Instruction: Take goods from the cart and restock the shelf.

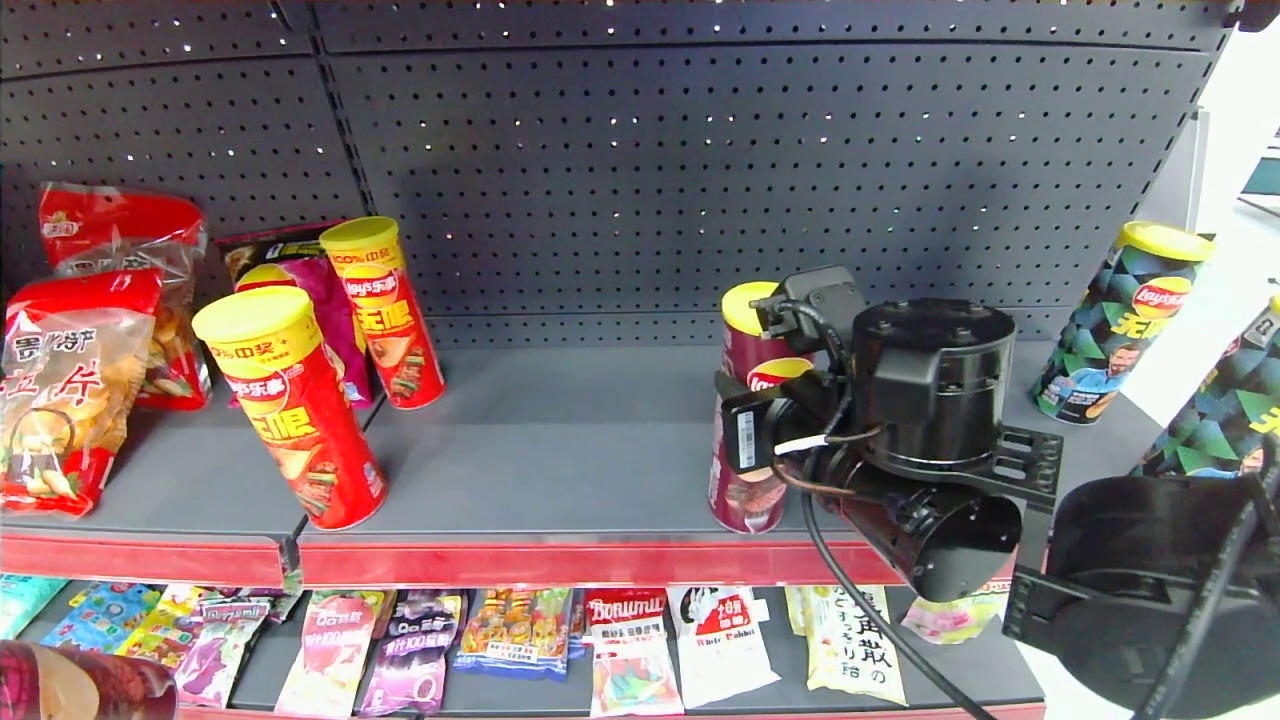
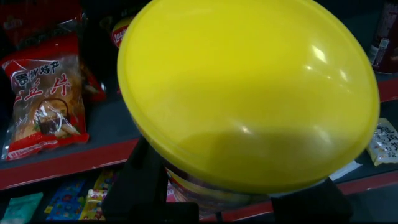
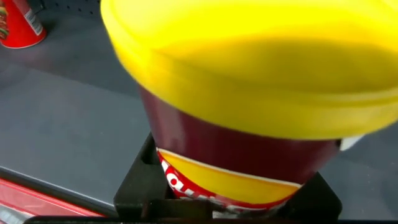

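Maroon can (image 1: 742, 500), yellow-lidded, is standing upright near the front edge of the grey shelf (image 1: 560, 450), right of centre. The right gripper (image 3: 230, 180) is clamping the can's body from both sides. The left gripper (image 2: 233, 193) is gripping a second can (image 2: 249, 93), also yellow-lidded, low at the left in front of the lower tier. A front red can (image 1: 295, 410) and a rear red can (image 1: 385, 310) are standing toward the shelf's left, with red snack bags (image 1: 70, 390) sitting beside them. A dark patterned can (image 1: 1120, 320) is standing at the right end.
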